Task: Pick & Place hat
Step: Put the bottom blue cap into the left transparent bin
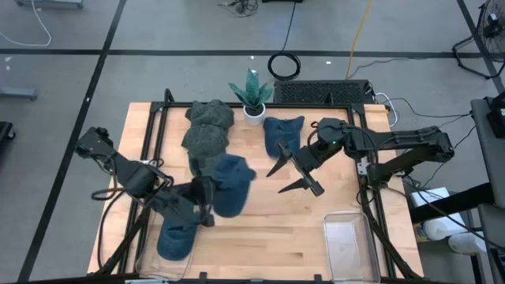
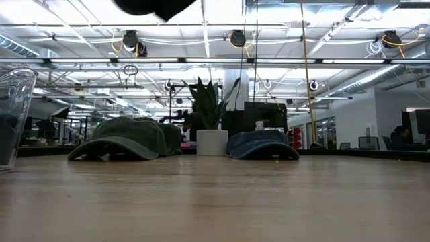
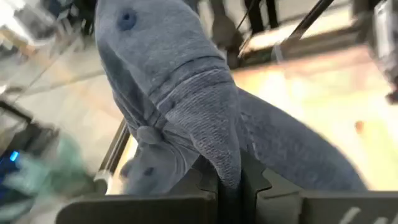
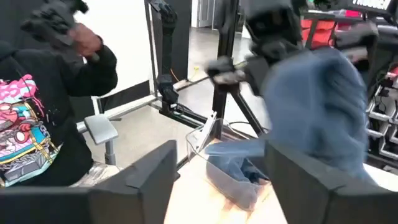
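My left gripper [image 1: 207,203] is shut on a blue hat [image 1: 233,183], held up over the table's left middle. In the left wrist view the hat [image 3: 174,81] rises past the fingers, its top button [image 3: 127,18] close to them. My right gripper [image 1: 276,183] stands open to the hat's right, fingers pointing toward it and touching nothing. In the right wrist view [image 4: 217,186] the held hat [image 4: 317,106] shows ahead of it. A second blue hat [image 1: 175,241] lies in a clear bin [image 1: 150,264] at the near left. My left gripper pinches a folded part of the hat's crown [image 3: 227,168] between its two fingers; the cloth is bunched there, more than one layer. The fingers come from the table's left, slanting a little downward. The hat is lifted clear of the table and spreads out beyond the fingertips.
Two green hats [image 1: 207,130] lie at the far middle, next to a potted plant [image 1: 252,95] and another blue hat [image 1: 282,132]. A clear bin [image 1: 347,241] stands at the near right. A person in a black printed shirt [image 4: 37,124] is at the table's near side.
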{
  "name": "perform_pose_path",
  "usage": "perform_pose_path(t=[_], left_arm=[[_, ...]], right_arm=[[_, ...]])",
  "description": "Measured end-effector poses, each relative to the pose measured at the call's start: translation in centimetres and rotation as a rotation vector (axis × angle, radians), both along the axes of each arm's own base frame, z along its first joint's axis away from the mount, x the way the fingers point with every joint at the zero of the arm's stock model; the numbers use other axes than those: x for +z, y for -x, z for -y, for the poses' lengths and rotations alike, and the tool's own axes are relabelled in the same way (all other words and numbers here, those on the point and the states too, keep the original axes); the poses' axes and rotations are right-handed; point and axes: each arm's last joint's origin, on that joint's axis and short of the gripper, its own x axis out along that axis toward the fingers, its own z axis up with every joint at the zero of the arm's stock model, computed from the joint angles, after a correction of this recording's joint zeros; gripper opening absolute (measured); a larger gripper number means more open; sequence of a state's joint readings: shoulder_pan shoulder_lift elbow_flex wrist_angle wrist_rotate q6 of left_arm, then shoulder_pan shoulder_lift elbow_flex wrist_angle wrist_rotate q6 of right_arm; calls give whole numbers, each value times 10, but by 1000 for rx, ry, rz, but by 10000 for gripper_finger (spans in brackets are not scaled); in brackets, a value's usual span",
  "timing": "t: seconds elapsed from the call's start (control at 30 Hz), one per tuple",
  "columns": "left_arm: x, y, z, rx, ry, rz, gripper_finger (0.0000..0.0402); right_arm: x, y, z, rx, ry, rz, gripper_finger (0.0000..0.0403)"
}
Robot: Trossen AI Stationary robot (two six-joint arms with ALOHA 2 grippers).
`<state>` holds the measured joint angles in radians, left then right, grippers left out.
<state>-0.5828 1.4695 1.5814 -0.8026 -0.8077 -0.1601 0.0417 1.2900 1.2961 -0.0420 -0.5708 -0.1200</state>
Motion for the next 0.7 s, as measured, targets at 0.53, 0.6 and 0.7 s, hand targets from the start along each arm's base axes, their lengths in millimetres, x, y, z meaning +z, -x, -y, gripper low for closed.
perform_pose_path(t=[0.53,0.6,0.7], left_arm=[[-46,55,13,323,353,-475,12],[-54,62,23,377,356,-541,12],[-68,68,45,372,363,-643,12]], right_arm=[[-6,13,5,-151,56,-133,261],[-7,13,5,-150,62,-136,259],[-7,13,5,-147,64,-136,260]])
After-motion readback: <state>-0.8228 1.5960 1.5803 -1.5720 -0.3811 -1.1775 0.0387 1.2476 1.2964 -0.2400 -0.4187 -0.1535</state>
